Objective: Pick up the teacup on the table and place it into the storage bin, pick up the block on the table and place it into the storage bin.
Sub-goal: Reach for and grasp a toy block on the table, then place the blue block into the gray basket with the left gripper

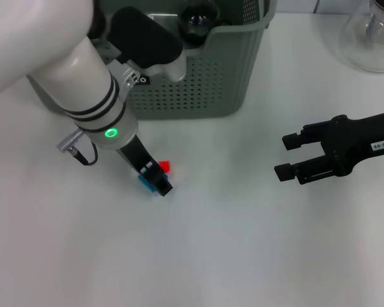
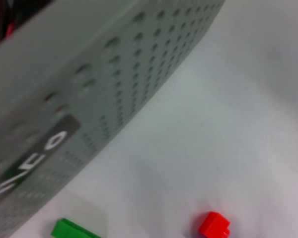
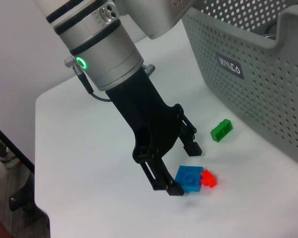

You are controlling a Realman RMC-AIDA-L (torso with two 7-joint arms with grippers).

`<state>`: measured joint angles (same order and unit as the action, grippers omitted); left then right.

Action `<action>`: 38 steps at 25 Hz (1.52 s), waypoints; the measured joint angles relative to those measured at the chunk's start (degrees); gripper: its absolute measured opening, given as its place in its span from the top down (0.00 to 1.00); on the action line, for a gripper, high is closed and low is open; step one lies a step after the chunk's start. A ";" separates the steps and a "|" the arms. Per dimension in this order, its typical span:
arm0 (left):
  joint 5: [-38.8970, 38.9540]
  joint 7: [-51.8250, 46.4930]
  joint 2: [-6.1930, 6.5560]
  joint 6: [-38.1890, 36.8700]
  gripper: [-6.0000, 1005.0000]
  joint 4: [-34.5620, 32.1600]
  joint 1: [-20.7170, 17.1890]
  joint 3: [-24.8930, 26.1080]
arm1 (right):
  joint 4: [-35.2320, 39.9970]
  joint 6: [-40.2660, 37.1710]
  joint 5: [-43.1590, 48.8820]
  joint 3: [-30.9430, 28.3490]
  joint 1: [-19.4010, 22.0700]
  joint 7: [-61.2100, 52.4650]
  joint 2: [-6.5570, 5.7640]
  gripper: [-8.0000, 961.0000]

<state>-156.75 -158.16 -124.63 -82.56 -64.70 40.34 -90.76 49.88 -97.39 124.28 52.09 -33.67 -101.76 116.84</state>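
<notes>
The grey-green storage bin (image 1: pixel 192 83) stands at the back of the table; its wall fills the upper left of the left wrist view (image 2: pixel 139 74). A dark glossy round thing (image 1: pixel 197 20) sits inside it; I cannot tell if it is the teacup. My left gripper (image 3: pixel 183 167) is open and low over the table in front of the bin. A blue block (image 3: pixel 189 178) lies between its fingertips, close to one finger. A small red block (image 3: pixel 207 178) touches the blue one. A green block (image 3: pixel 221 130) lies nearer the bin. My right gripper (image 1: pixel 283 155) is open and empty at the right.
A clear glass flask (image 1: pixel 371 35) stands at the back right. In the head view the blue block (image 1: pixel 144 181) and red block (image 1: pixel 165 166) show by the left fingers, and the left arm hides the green block. The table edge shows in the right wrist view (image 3: pixel 39 148).
</notes>
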 joint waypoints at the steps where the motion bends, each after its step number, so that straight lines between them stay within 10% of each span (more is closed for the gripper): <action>1: -0.01 -0.22 0.00 0.13 0.16 0.03 0.01 -0.57 | 0.00 0.00 0.00 -0.02 0.00 0.02 0.00 0.13; 13: -0.34 -1.59 0.00 1.90 0.17 1.20 0.18 -3.22 | 0.01 0.05 -0.01 -0.15 0.01 0.07 0.04 0.13; 26: -2.85 -3.21 0.00 2.10 0.39 0.78 0.14 -4.59 | 0.04 0.10 -0.01 -0.15 0.01 -0.09 0.04 0.13; 38: 2.94 -2.12 0.04 -15.67 0.60 -35.65 -10.70 2.68 | 0.43 -0.21 -0.16 -1.24 -0.07 -0.33 -0.44 0.13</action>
<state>-153.81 -160.28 -124.59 -98.23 -100.35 29.65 -88.08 50.31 -97.60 124.12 50.86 -33.74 -102.09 116.40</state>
